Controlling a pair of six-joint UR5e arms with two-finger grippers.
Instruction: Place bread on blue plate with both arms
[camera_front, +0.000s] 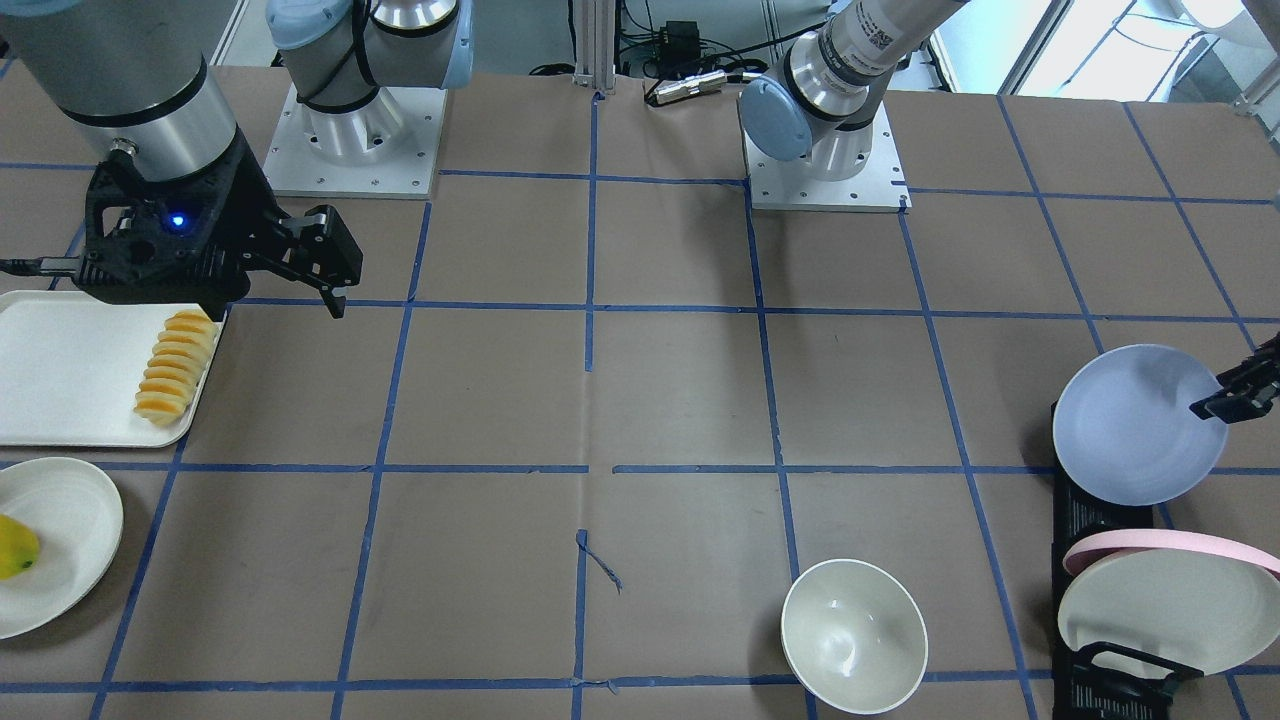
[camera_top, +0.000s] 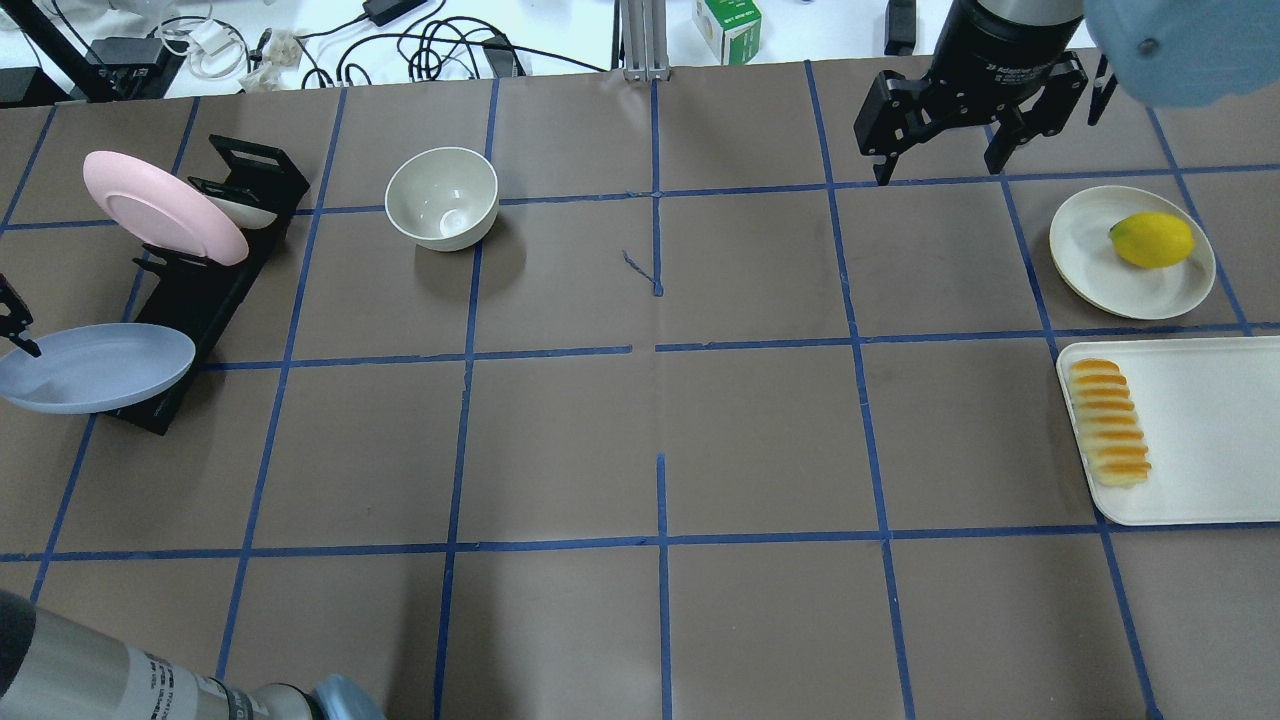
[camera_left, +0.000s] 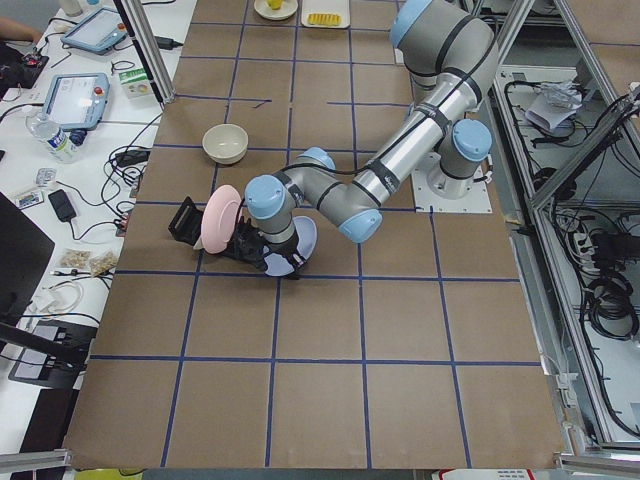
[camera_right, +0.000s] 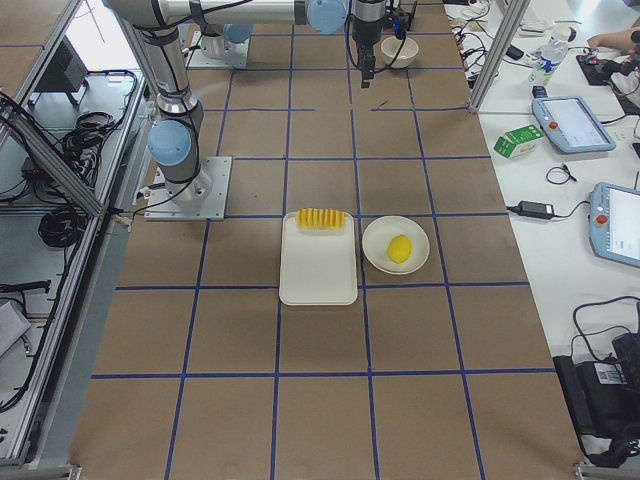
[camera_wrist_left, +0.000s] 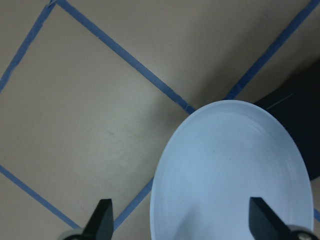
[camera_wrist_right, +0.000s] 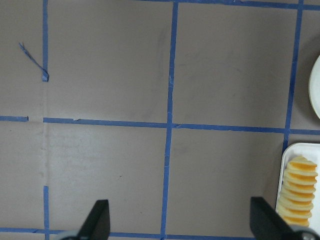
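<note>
The left gripper (camera_wrist_left: 180, 222) has its jaws spread wide at the blue plate (camera_top: 95, 367). One fingertip (camera_wrist_left: 261, 216) crosses the plate's face while the other stands off beside the rim. The plate sits tilted at one end of a black rack (camera_top: 205, 300), which also holds a pink plate (camera_top: 160, 205).

The right gripper (camera_top: 937, 165) is likewise spread and empty, hanging above the table well apart from the bread (camera_top: 1108, 422). The bread lies on a white tray (camera_top: 1200, 430), along the tray's edge nearest the table's middle. Beside the tray a yellow fruit (camera_top: 1152, 240) rests on an off-white plate (camera_top: 1085, 250). A white bowl (camera_top: 442, 197) stands near the rack.
</note>
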